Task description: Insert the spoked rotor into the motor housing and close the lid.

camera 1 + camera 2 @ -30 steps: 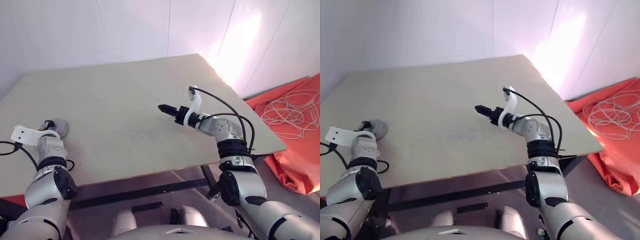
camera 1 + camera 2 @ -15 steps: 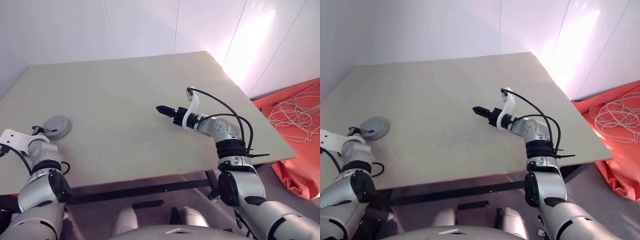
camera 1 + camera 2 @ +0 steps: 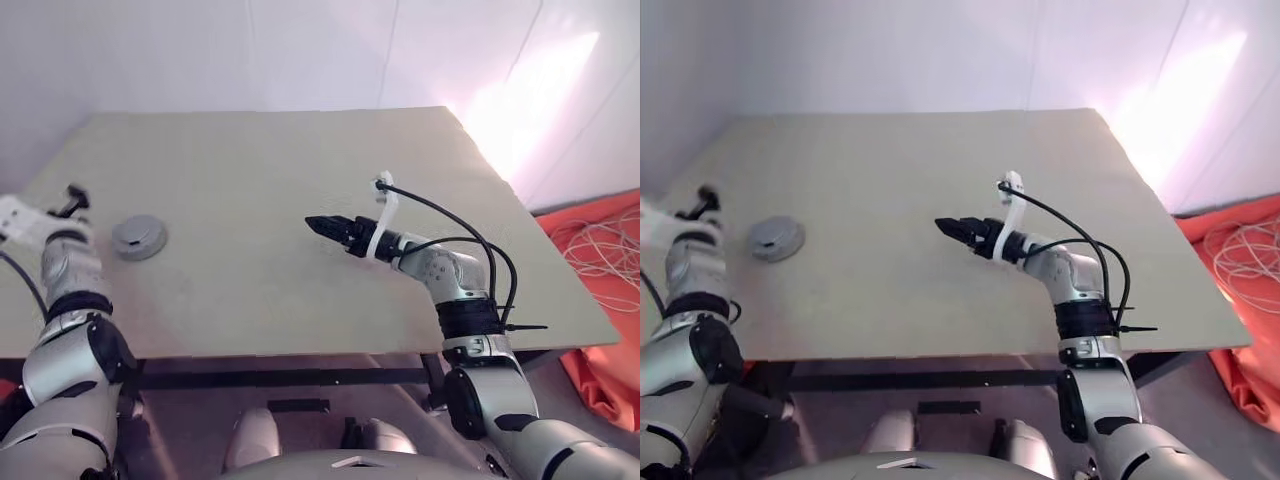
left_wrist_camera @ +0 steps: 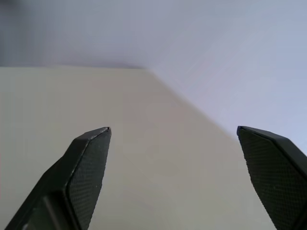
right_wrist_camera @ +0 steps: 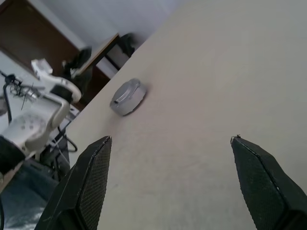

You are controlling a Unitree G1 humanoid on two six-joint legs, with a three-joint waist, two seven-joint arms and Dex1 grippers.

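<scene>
A low round silvery-grey unit (image 3: 138,238) lies near the left end of the beige table (image 3: 270,160). Its silvery top looks like the lid, resting on the round body of the motor housing. The spoked rotor is hidden or out of view. My left gripper (image 3: 72,195) is left of the unit and apart from it. In the left wrist view it (image 4: 172,128) stands open and holds nothing. My right gripper (image 3: 314,222) hovers over the middle of the table, pointing left towards the unit (image 5: 127,97). It (image 5: 171,138) is open and holds nothing.
An orange cloth (image 3: 612,250) with a coil of white cord lies on the floor right of the table. A white wall rises behind the table's far edge. Dark furniture (image 5: 29,43) stands beyond the table's left end. A black cable loops over my right wrist (image 3: 450,225).
The camera has swung to the left. My left gripper has drawn away from the grey unit and risen. My right gripper has pulled back a little and rolled.
</scene>
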